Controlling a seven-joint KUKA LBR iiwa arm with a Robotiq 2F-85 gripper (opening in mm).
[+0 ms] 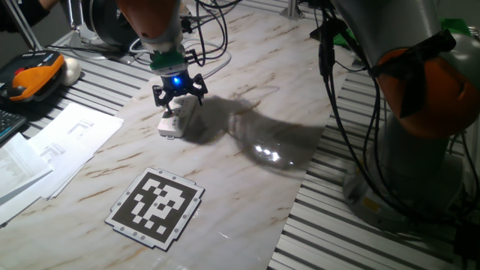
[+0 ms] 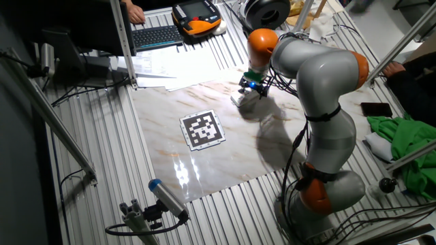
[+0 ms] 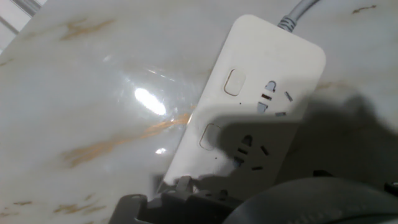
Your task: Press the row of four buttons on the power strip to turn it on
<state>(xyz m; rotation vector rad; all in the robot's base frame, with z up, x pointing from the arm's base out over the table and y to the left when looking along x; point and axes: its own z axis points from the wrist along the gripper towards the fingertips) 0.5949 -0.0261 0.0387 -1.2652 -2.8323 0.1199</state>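
Note:
The white power strip (image 1: 174,120) lies on the marble tabletop, its cable leading away at the far end. My gripper (image 1: 178,94) hangs right over the strip's far part, with a blue light glowing on the hand. In the other fixed view the gripper (image 2: 252,87) sits just above the power strip (image 2: 241,99). The hand view shows the power strip (image 3: 261,106) close up, with two square buttons (image 3: 233,82) along its left side and socket holes beside them. The lower end of the strip lies in shadow behind the dark hand body (image 3: 186,202). The first fixed view shows the fingertips clearly.
A black-and-white marker board (image 1: 156,206) lies on the table nearer the front. Papers (image 1: 60,142) and an orange-and-black pendant (image 1: 34,75) sit at the left. The arm's base (image 1: 420,112) and cables stand at the right, off the marble top.

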